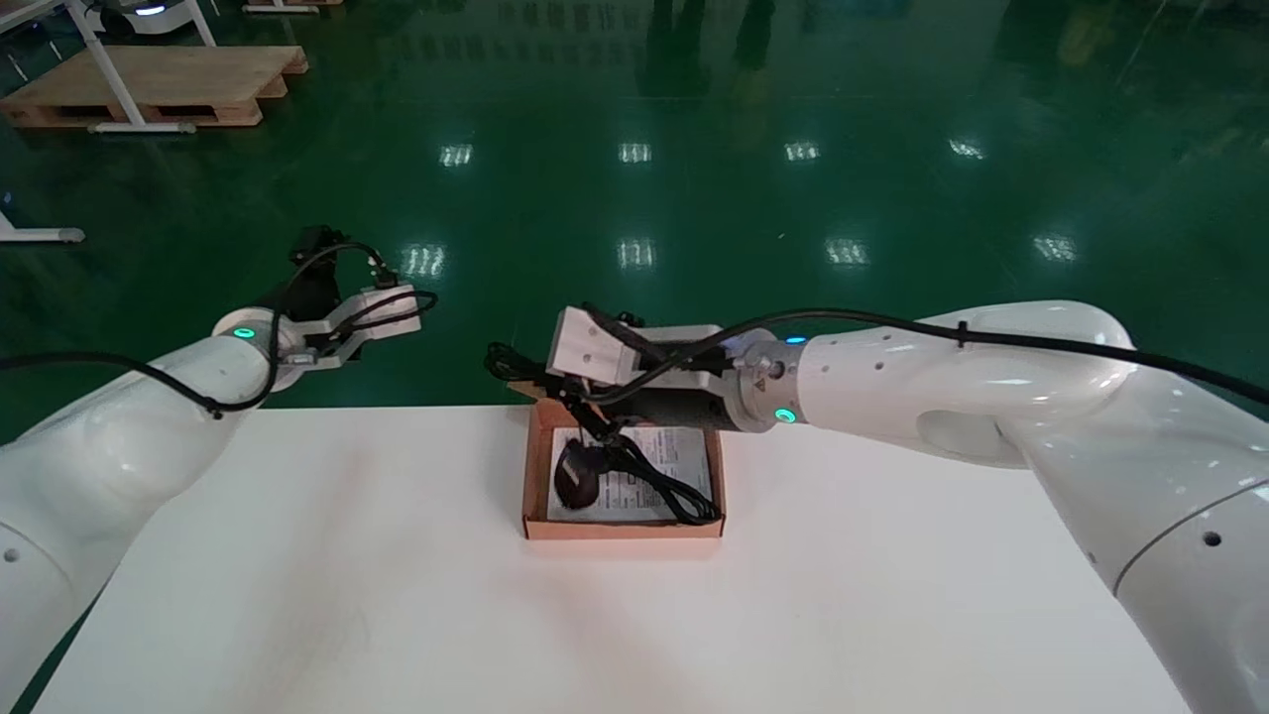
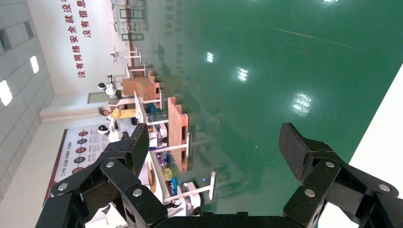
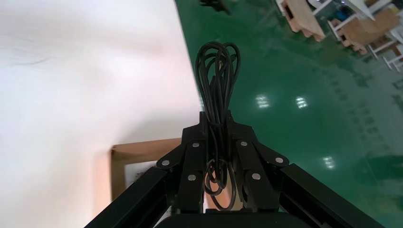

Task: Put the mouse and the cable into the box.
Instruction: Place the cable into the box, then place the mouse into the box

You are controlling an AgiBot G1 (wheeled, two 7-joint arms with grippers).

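The right gripper (image 1: 543, 385) reaches in from the right of the head view and hangs high above the box's (image 1: 625, 529) far left corner, at the centre of the frame. Its jaws are closed tight on a coiled black cable (image 1: 506, 362). In the right wrist view the two fingers (image 3: 192, 156) press the bundle from both sides with no gap showing. The cable's loops (image 3: 218, 71) stick out past the fingertips, over the table's (image 3: 71, 71) far edge and the green floor. A shorter loop hangs back between the finger bases. A corner of the box (image 3: 142, 151) shows at the lower left of that view.

The box sits open on the table (image 1: 347, 595), near its far edge. The mouse (image 1: 575, 474) lies inside it, on the left half, on a printed sheet (image 1: 674, 451). A black cord (image 1: 664, 488) runs across the sheet from beneath the gripper to the lower right corner of the box. I cannot tell whether it joins the held bundle.

The left gripper (image 1: 317, 240) is parked in the upper left of the head view, raised beyond the table over the floor. Its fingers (image 2: 297, 149) stand wide apart and hold nothing.
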